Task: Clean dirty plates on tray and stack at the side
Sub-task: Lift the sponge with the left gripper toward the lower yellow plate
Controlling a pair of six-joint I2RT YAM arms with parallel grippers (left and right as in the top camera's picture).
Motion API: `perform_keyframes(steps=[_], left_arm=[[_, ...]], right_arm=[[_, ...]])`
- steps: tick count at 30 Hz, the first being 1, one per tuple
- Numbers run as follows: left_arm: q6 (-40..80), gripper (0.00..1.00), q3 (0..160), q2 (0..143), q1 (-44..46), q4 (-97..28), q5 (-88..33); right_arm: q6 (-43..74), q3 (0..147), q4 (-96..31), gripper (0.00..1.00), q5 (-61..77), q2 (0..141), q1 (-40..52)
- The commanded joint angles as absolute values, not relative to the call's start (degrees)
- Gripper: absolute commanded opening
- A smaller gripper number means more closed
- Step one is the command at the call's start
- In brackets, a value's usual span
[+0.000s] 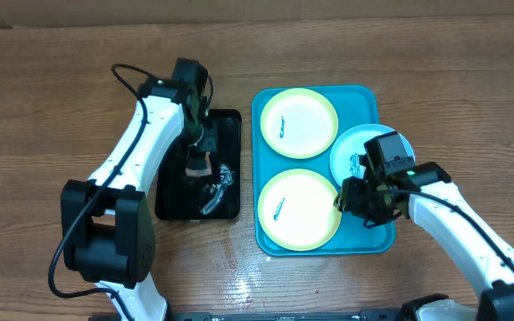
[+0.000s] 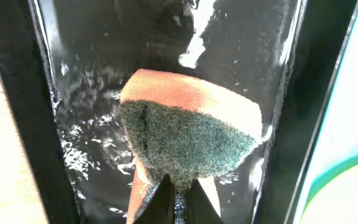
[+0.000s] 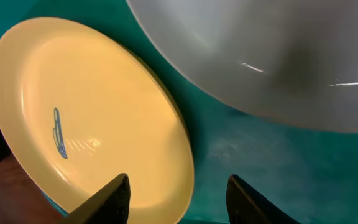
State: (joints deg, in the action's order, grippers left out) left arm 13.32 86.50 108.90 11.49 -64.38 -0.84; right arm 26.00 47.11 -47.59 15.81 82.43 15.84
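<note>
1. Plates [image 1: 299,123] fill the tray [image 1: 362,96]; right gripper [image 3: 178,186], jaws half apart, straddles the rim of the near-edge plate [image 3: 92,106]. Close squarely.
2. Left gripper [image 2: 178,190] pinches the sponge [image 2: 188,134], probably wet.

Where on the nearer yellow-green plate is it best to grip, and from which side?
Grip the plate at its right rim, coming in low from the right. It lies flat in the tray, so only its thin raised rim fits between jaws, and the right gripper is nearest.

Wooden table [image 1: 52,98] with black tray [image 1: 230,134] beside turquoise tray [image 1: 360,100].
</note>
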Motion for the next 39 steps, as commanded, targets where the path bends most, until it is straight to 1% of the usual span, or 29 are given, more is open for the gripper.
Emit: perform_keyframes(steps=[1, 4, 11, 12, 16, 21, 25, 29, 31, 33, 34, 35, 39], left_arm=[[12.19, 0.04, 89.43, 108.55, 11.29, -66.26, -1.17], [12.14, 0.04, 90.41, 108.33, 11.29, -67.66, -1.85], [11.57, 0.04, 90.52, 103.02, 11.29, -67.75, -6.07], [11.57, 0.04, 90.52, 101.60, 11.29, -67.88, -6.07], [11.57, 0.04, 90.52, 96.03, 11.29, -69.08, -6.02], [11.20, 0.04, 90.50, 92.44, 11.29, -71.02, -5.91], [11.11, 0.04, 90.48, 92.14, 11.29, -72.03, -5.85], [10.87, 0.04, 90.48, 92.18, 11.64, -72.18, -5.87], [10.90, 0.04, 90.48, 92.20, 12.49, -72.16, -5.93], [10.94, 0.04, 90.48, 92.20, 13.50, -72.10, -6.04], [10.92, 0.04, 90.48, 92.20, 14.37, -72.05, -6.02], [10.94, 0.04, 90.48, 92.25, 15.59, -71.94, -6.02], [12.86, 0.04, 90.41, 92.25, 20.12, -70.87, -5.80]], right_arm=[[24.01, 46.94, -46.22, 0.47, 17.43, 85.12, 16.08], [24.73, 46.94, -44.99, 0.41, 17.39, 87.18, 16.08], [25.93, 46.87, -44.03, 0.39, 16.40, 90.15, 16.08], [25.91, 46.87, -43.72, 0.38, 16.36, 90.19, 16.08], [27.97, 46.85, -42.48, 0.28, 16.12, 90.19, 16.08], [28.32, 45.41, -41.12, 0.27, 16.14, 90.19, 16.82], [30.13, 41.69, -37.30, 0.27, 16.14, 90.19, 17.80], [32.75, 40.56, -36.07, 0.14, 13.02, 90.19, 17.54], [35.62, 40.56, -36.32, 0.11, 10.90, 90.19, 17.34], [36.12, 40.56, -36.25, 0.10, 10.52, 90.19, 17.28], [36.32, 40.56, -36.25, 0.06, 10.26, 90.19, 17.28], [37.65, 40.56, -36.56, 0.04, 9.21, 90.19, 17.28], [40.97, 40.56, -37.39, 0.04, 6.42, 90.19, 17.28]])
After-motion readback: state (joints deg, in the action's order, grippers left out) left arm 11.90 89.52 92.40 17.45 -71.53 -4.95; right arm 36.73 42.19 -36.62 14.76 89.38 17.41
